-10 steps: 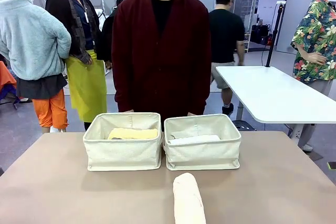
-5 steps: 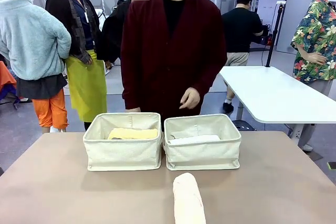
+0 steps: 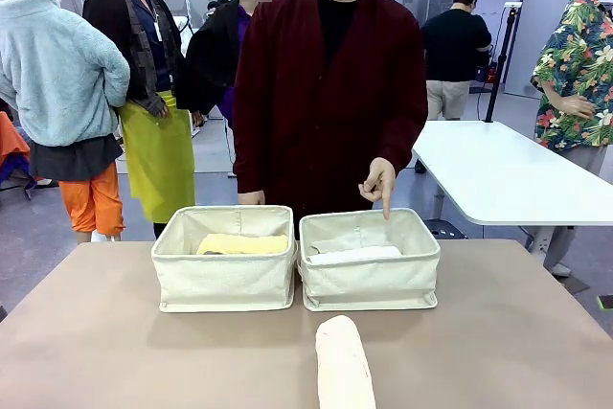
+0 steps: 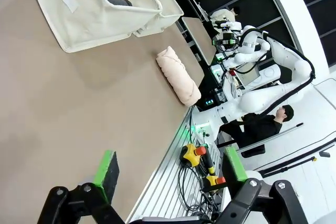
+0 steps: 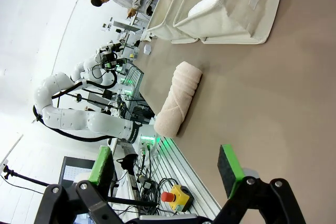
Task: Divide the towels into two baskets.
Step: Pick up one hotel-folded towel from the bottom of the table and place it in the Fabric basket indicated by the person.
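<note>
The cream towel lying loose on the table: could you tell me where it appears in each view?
Front view: cream towel at bottom centre, nearer than the right basket.
Left wrist view: near the centre, below and right of the baskets' corner.
Right wrist view: centre, below the baskets.
Shared landmark: the baskets.

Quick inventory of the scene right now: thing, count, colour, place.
baskets: 2, cream canvas, side by side at the table's far side, left, right
yellow towel: 1, pale yellow, in left basket
dark towel: 1, dark grey, in left basket beside the yellow one
white towel: 1, in right basket
cream towel: 1, pinkish cream, on the table at the near edge
table: 1, brown
person's hand: 1, pointing down over right basket
left gripper: open, above table
right gripper: open, above table
</note>
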